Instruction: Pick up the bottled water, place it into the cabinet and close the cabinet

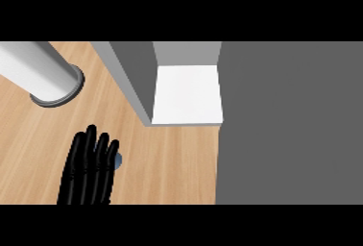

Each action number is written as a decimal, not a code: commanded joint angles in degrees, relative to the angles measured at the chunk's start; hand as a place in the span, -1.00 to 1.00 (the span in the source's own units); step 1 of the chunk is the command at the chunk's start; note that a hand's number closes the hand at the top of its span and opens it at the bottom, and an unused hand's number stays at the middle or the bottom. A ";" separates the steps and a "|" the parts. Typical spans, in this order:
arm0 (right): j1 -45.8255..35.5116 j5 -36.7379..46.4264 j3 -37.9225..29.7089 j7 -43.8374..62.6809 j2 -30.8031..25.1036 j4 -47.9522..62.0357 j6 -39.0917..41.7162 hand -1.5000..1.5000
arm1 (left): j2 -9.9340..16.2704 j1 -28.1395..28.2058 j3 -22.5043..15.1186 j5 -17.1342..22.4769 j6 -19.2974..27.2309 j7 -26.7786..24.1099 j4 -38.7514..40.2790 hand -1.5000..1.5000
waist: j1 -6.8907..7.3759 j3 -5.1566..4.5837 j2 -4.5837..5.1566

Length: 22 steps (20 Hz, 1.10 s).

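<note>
Near the front edge of the wooden counter (177, 163), toward its left side, we see one black hand (89, 168) lying flat, fingers straight and close together, pointing away from us. It curls round nothing. A small patch of blue (118, 160) shows just past its right side; we cannot tell whether this is the bottled water. Farther back, the cabinet (186, 93) stands open, its white floor showing. At the counter's back left stands a grey cylinder (39, 72).
</note>
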 commanded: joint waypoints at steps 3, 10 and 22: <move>4.57 -10.29 -3.14 3.40 -0.47 -8.75 1.71 -1.00 | 0.01 0.33 -4.65 -10.19 2.49 4.47 -4.62 -1.00 | -0.01 0.02 -0.19; 4.67 -10.41 -2.11 3.83 1.63 -9.00 1.08 -1.00 | 2.92 3.08 -2.01 -8.67 2.28 6.14 -7.79 -1.00 | 0.23 -0.06 -0.18; 8.22 -15.23 -7.54 2.82 -0.13 -10.13 4.02 -1.00 | 5.84 9.10 3.80 -4.51 6.91 -0.47 -5.39 -1.00 | -0.25 -0.17 -0.01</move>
